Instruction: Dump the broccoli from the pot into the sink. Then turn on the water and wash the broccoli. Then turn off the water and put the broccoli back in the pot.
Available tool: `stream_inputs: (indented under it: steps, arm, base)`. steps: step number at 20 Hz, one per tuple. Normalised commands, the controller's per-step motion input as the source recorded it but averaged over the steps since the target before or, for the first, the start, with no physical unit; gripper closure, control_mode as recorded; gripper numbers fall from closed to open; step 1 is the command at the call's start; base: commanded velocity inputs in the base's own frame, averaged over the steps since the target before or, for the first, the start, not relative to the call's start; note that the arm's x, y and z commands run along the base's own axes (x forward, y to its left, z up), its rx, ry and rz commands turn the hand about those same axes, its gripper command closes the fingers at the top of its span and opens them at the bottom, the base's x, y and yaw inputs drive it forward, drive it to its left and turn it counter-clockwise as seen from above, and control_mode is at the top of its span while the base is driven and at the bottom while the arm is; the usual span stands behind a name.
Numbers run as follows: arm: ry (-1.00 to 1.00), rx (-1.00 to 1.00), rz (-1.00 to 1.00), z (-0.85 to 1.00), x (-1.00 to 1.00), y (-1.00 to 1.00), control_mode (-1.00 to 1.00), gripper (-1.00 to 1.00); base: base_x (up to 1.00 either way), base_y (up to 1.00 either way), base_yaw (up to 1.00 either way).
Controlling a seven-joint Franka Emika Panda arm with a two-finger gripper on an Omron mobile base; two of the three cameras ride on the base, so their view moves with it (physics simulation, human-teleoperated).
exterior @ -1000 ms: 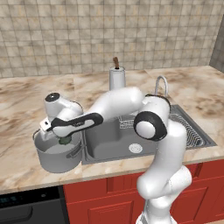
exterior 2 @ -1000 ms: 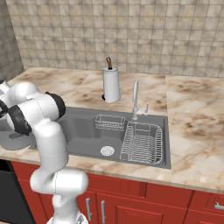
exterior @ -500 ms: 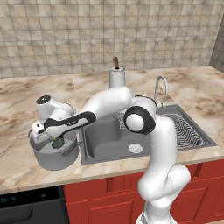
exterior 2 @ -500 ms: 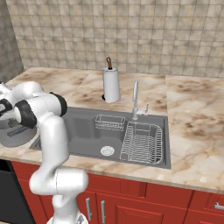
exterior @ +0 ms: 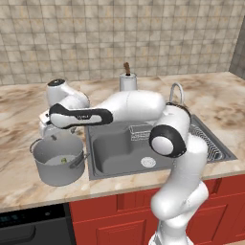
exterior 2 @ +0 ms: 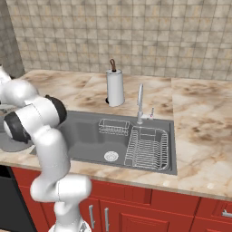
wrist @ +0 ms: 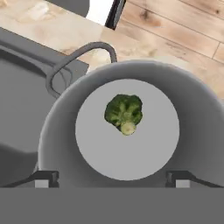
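Observation:
The grey metal pot stands on the counter left of the sink. The small green broccoli lies loose on its floor. In the hand view I look straight down into the pot, with the broccoli near the middle, stem toward me. My gripper hovers just above the pot's far rim. The gripper is open, its fingertips wide apart over the pot's mouth with nothing between them. One loop handle points toward the sink basin.
The sink holds a wire dish rack on its right and a small wire basket at the back. The chrome faucet runs no water. A white paper-towel roll stands behind the sink. Marble counter surrounds it.
The hand has shifted slightly left and risen above the pot. Its jaws have opened wide, and the broccoli now lies free on the pot's floor.

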Motion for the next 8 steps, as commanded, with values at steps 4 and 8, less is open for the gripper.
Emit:
stream_inputs:
  steps: [4,8]
  arm:
    - [-0.02,0.26,0.00,0.76,-0.48,-1.00,-1.00,-1.00]
    - [-0.08,0.34,-0.01,-0.01,-0.60,-1.00,-1.00,-1.00]
  base:
    - [0.00,0.00,0.00]
    - [0.00,0.00,0.00]
